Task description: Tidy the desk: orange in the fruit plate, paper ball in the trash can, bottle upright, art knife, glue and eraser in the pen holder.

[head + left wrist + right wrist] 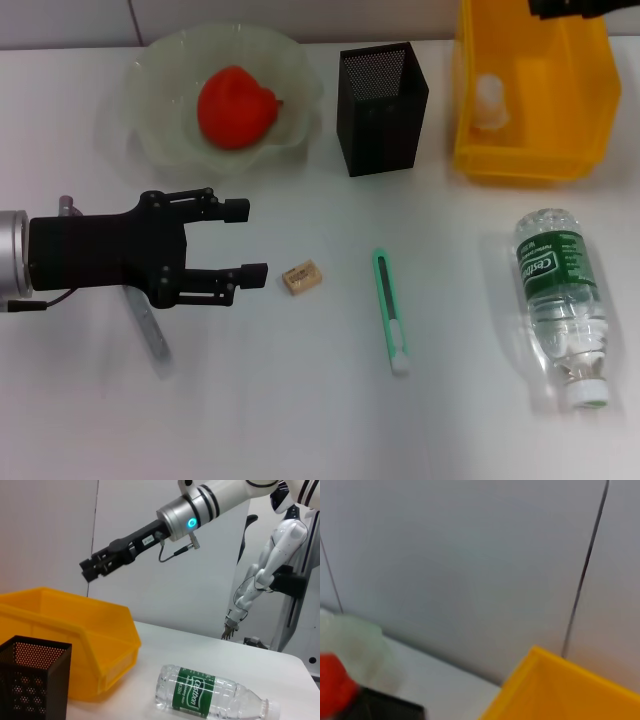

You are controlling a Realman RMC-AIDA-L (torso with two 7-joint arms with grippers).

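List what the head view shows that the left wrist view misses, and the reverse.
Head only: left hand open by the eraser, green knife, orange in the fruit plate.
Left wrist only: right hand raised above the bin, seen from the side.
Both: lying bottle, yellow bin, black pen holder.

A white worktop is seen carrying everything. A black mesh pen holder is taken as landmark: a pale fruit plate is set to its left, a yellow bin to its right. Nearer than it, an eraser, a green art knife and a toppled bottle are laid.
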